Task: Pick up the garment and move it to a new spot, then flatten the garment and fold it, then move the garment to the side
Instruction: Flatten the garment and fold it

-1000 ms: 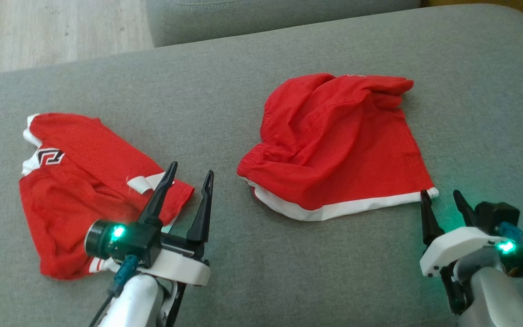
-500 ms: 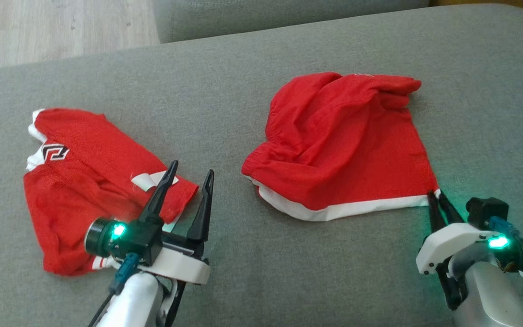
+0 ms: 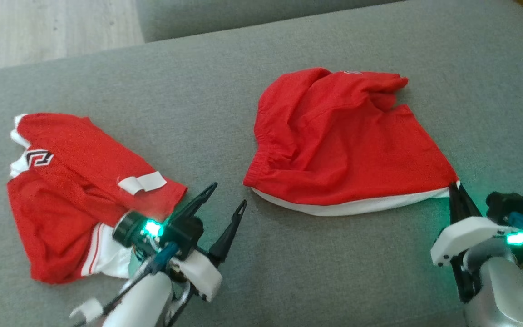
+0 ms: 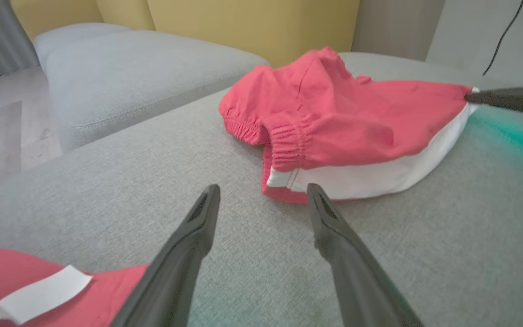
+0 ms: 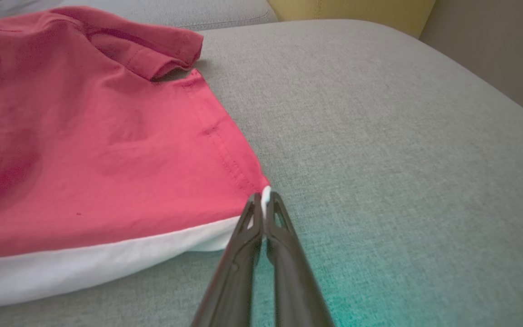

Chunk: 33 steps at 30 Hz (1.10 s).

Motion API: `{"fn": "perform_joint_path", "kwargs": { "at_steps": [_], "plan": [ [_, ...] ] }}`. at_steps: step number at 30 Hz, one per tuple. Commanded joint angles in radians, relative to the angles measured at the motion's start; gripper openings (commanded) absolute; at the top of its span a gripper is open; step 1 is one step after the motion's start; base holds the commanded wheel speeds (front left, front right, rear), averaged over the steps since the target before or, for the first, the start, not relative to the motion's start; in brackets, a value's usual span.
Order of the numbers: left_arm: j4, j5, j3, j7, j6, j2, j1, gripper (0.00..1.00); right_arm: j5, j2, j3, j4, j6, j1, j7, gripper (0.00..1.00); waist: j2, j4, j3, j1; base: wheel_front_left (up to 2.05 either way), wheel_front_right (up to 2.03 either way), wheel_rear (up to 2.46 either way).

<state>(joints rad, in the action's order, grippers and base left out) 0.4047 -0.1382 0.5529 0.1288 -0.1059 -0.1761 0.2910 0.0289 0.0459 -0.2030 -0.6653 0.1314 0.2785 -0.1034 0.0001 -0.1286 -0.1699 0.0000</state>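
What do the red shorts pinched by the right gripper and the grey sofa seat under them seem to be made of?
Red shorts: thin matte cloth, perhaps cotton or polyester; it creases softly, with stitched seams and a gathered elastic waistband. Grey sofa seat: matte upholstery fabric, judging by its fine flecked weave; the fibre cannot be told.

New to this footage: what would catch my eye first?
Two red garments on the grey sofa: red shorts with a white hem at centre right, a second red garment with a logo at the left. The right tool is shut on the shorts' near right corner, while the left tool stands open between the two.
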Motion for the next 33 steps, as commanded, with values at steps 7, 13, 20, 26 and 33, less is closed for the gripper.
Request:
{"fn": "perform_joint_path", "kwargs": {
  "at_steps": [7,13,20,26,33],
  "plan": [
    [0.058,0.002,0.072,-0.010,-0.022,-0.049,0.164,1.00,-0.019,0.004,0.048,0.027,-0.001,0.076,0.006,0.00,-0.0001,-0.037,-0.035,0.0000,0.00,0.00,0.00],
    [0.098,-0.055,0.171,0.011,-0.024,-0.061,0.227,1.00,-0.026,0.004,0.060,0.015,-0.001,0.088,0.003,0.00,-0.0001,-0.052,-0.047,0.0000,0.00,0.00,0.00],
    [0.127,-0.123,0.260,0.050,-0.025,-0.074,0.282,1.00,-0.021,0.004,0.061,-0.001,-0.001,0.097,-0.001,0.00,-0.0001,-0.058,-0.051,0.0000,0.00,0.00,0.00],
    [0.139,-0.155,0.327,0.068,-0.025,-0.097,0.305,0.00,-0.012,0.004,0.056,-0.006,-0.001,0.105,0.000,0.00,-0.0001,-0.056,-0.046,0.0000,0.00,0.00,0.00],
    [0.129,-0.167,0.336,0.089,-0.023,-0.123,0.305,0.00,-0.002,0.004,0.049,0.014,-0.001,0.101,-0.014,0.00,-0.0001,-0.043,-0.014,0.0000,0.00,0.00,0.00]
  ]
}}
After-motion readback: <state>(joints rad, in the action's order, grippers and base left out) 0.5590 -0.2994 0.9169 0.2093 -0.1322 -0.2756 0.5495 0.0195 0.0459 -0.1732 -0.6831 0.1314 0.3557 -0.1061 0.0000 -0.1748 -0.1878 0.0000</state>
